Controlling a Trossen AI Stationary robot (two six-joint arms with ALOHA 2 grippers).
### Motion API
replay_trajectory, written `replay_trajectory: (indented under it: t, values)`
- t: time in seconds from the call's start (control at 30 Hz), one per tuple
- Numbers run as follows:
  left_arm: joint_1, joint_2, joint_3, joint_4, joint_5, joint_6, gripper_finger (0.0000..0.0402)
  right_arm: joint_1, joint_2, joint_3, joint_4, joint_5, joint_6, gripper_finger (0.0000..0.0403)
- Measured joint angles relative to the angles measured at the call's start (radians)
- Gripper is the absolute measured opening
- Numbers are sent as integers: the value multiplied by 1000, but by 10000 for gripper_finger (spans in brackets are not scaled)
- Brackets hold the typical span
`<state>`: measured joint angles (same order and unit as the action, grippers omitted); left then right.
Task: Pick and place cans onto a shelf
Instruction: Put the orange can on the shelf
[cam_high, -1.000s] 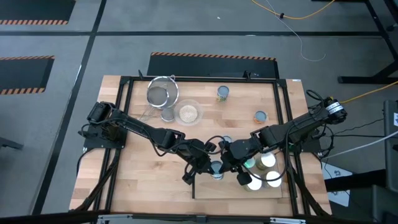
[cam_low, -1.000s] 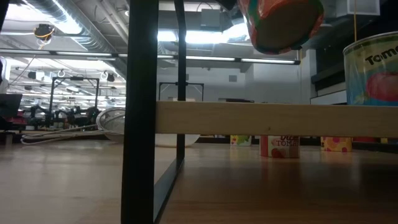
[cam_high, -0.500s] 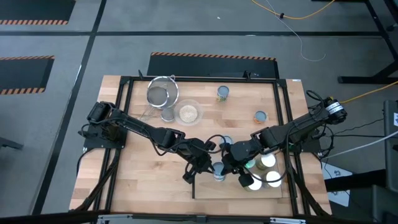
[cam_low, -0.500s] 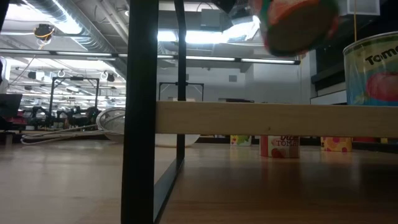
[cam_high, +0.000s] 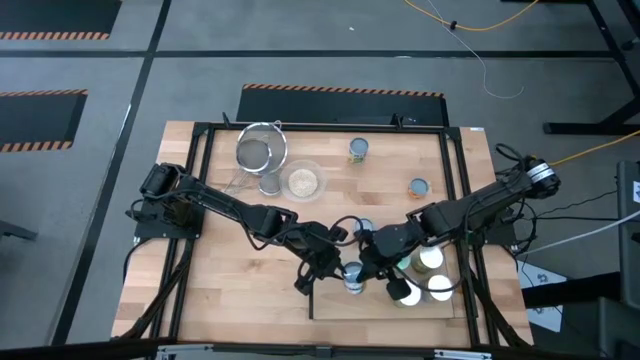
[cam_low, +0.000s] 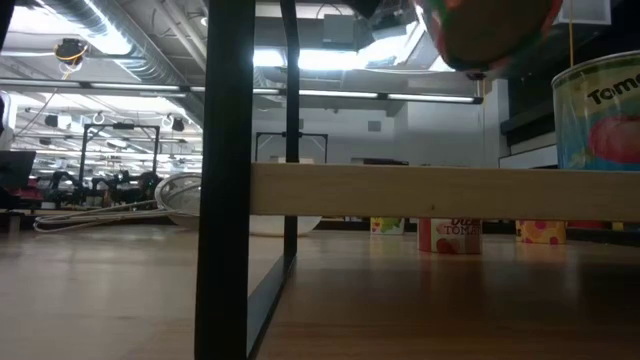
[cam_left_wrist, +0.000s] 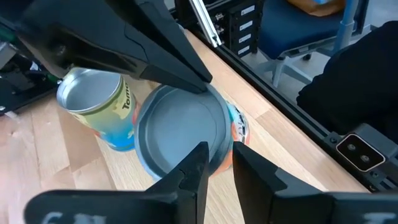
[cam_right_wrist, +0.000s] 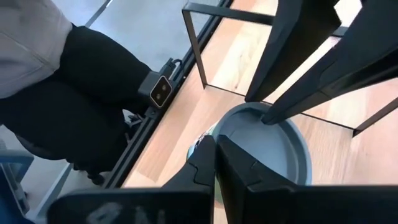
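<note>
both arms meet over the flat light-wood shelf panel at the near edge of the wooden tabletop. between them is a small round tin with a pale blue top. the low view shows its underside tilted and hanging clear above the shelf board, so it is not yet set down.

the left pincer has its fingers slightly apart, one over the blue lid and one outside the rim; whether it is actually bearing on the tin i cannot tell. the right pincer has its fingers together at the edge of the same lid, with the rim seemingly nipped between them.

as for progress: about three tins with shiny pale tops already stand grouped on the right part of the shelf, one of them a yellow-and-blue labelled tin just beside the blue-lidded one. left to fetch are a tin at the far middle of the tabletop, another toward the far right, and perhaps one by the metal mesh strainer. i judge the job roughly half done.
</note>
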<state>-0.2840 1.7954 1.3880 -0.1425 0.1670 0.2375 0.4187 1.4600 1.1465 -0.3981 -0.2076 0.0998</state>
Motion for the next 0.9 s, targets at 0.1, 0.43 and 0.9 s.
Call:
replay_trajectory:
  t: [0.1, 0.43, 0.9]
  values:
    - [0, 0, 0, 6, 0, 0, 66, 6, -13, 0, -1, 1, -1, 9]
    - [-1, -65, 0, -9, -48, 1, 66, 40, -71, 0, -17, 4, 0, 9]
    - [-77, -413, -17, -405, -237, -32, 66, 180, -143, 2, -32, 222, -1, 9]
